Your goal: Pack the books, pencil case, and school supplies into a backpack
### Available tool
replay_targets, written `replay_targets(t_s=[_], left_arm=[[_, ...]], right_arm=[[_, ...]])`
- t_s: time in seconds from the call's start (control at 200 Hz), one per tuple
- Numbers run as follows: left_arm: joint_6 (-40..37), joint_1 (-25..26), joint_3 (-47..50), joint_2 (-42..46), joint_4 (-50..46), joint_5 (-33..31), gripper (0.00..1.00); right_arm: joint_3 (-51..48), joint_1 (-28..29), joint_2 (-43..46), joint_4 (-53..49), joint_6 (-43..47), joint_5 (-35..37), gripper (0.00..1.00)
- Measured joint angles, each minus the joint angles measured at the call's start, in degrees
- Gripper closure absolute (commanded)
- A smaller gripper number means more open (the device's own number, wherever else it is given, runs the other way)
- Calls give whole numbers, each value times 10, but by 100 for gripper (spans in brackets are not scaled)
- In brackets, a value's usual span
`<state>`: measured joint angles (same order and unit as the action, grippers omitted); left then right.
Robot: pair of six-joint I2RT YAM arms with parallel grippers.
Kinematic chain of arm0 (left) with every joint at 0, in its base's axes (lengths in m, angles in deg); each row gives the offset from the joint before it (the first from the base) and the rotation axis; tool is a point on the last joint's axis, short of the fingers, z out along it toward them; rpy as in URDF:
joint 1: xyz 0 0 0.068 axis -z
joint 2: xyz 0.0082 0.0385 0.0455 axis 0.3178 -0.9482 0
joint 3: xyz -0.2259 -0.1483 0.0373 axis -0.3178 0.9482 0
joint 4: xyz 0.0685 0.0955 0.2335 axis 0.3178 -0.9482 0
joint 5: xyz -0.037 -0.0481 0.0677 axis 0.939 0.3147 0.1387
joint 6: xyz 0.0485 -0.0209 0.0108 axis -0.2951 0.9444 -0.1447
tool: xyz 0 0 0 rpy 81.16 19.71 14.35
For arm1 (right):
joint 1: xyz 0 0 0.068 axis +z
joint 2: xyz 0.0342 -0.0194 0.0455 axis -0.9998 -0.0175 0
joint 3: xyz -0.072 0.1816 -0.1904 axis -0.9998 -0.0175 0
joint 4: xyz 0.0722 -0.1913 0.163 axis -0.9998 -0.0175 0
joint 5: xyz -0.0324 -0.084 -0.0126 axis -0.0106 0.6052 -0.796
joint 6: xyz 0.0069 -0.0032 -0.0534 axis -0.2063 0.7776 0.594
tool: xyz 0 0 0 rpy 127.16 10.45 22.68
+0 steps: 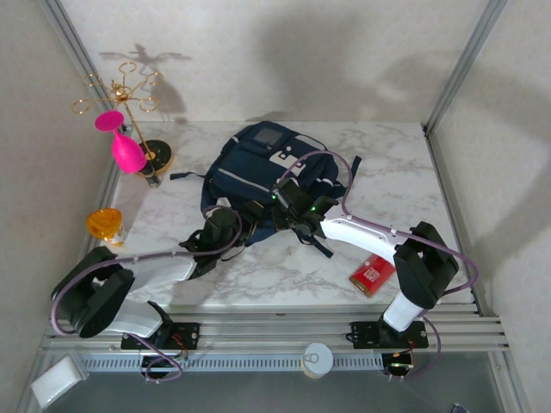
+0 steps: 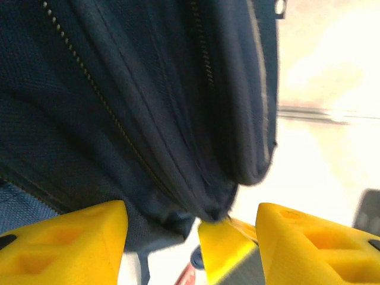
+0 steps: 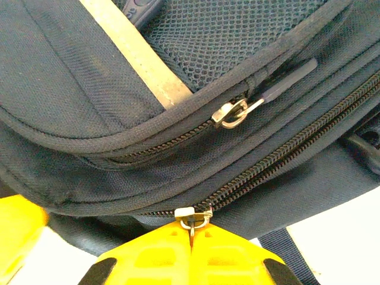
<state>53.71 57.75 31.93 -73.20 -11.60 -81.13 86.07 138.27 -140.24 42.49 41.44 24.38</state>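
Fingers (image 3: 148,255) of the right gripper (image 3: 191,237) pinch shut on the zipper tab (image 3: 193,215) of the backpack (image 3: 71,89), fingers (image 2: 65,231) of the left gripper (image 2: 190,214) stand apart and empty just under it, and the red pack (image 1: 372,274) lies outside, far from both, so packing isn't finished.

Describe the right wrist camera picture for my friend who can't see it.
The right yellow plastic claw is shut on the small silver metal zipper pull of a navy blue fabric backpack. Above it runs a second zipper with a dark tab, then mesh and a pale stripe.
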Motion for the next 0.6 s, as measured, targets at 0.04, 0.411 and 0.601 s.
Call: replay_targets(t_s=[0.04, 0.411, 0.601], left_arm=[[3, -3, -10, -20, 2, -2, 53], [-25, -23, -41, -52, -40, -15, 100], [-56, -62, -11, -21, -43, 20, 100]], right_arm=[[0, 0, 0, 0, 0, 0, 100], [-1, -35, -5, -5, 11, 9, 100], [17, -89, -26, -1, 28, 1, 100]])
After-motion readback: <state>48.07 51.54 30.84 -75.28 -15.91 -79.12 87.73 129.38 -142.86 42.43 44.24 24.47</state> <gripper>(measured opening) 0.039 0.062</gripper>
